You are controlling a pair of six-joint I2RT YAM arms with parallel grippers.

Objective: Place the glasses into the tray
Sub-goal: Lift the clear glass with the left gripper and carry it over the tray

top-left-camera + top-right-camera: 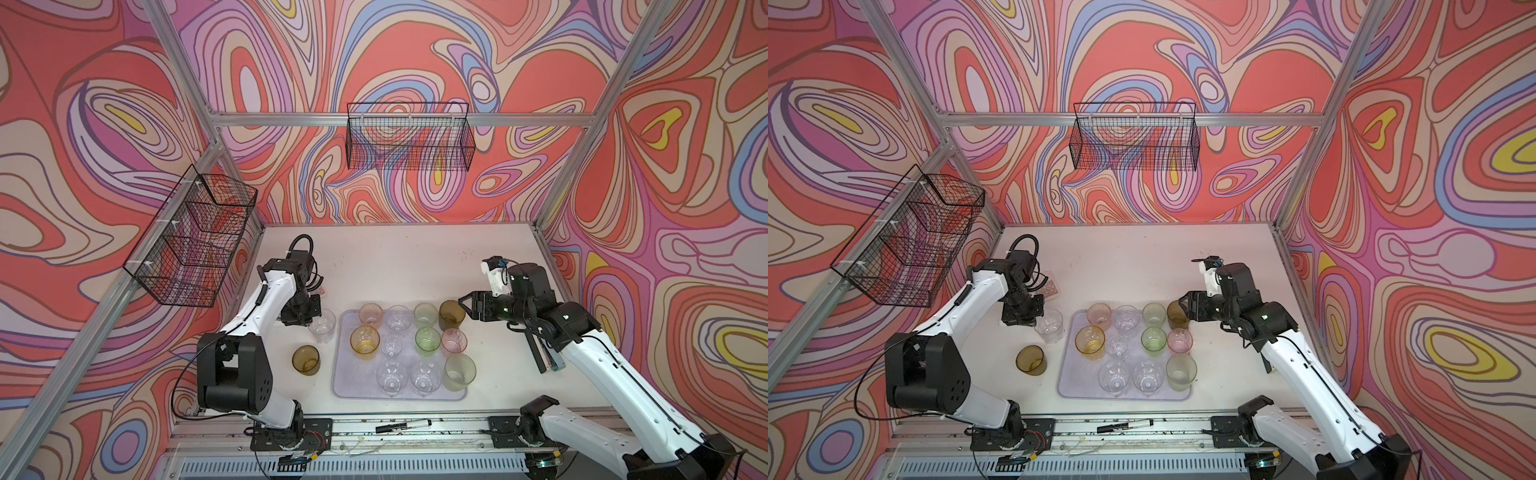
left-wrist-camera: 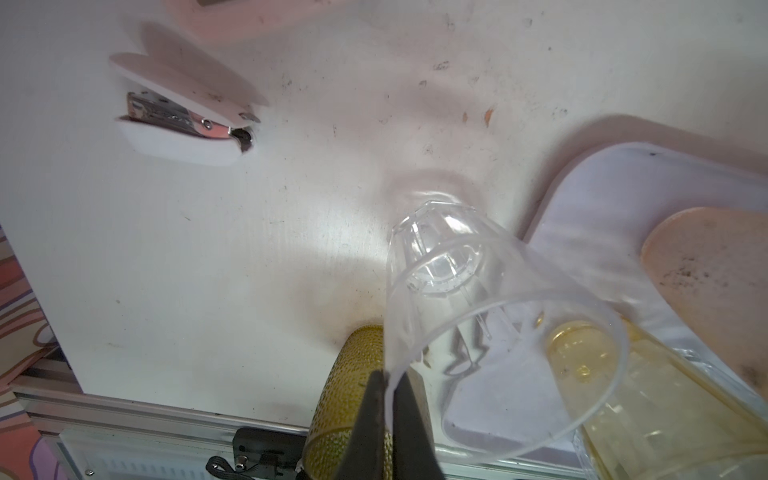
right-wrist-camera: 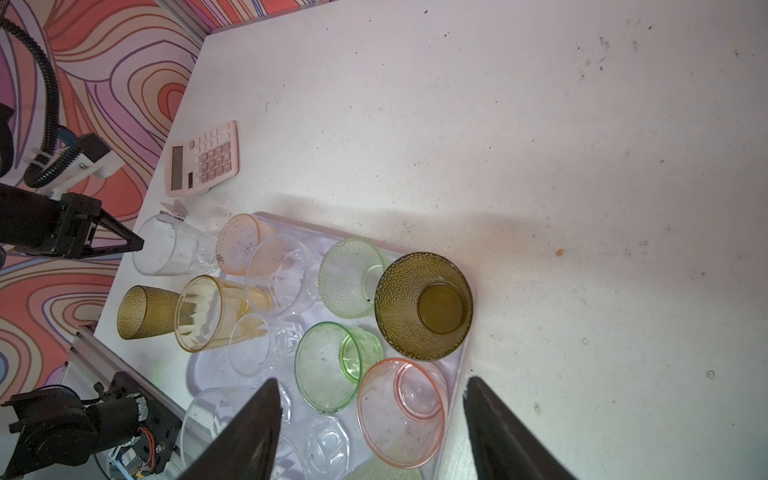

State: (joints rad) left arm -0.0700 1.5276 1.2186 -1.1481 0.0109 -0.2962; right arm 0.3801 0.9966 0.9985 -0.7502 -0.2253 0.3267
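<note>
Seeing left gripper pinched shut on the rim wall of a clear faceted tumbler, one finger inside, one outside; placing that tumbler outside the lavender tray, just beside its left edge in both top views; cannot tell whether touching the table; counting eleven glasses upright inside the tray, in three rows; finding one olive-brown tumbler standing on the table left of the tray, near the held one; seeing right gripper partly open, gripping nothing, hovering by the tray's far right corner just beside a second olive-brown tumbler; also spotting a pink calculator and a white stapler on the table near the left gripper.
</note>
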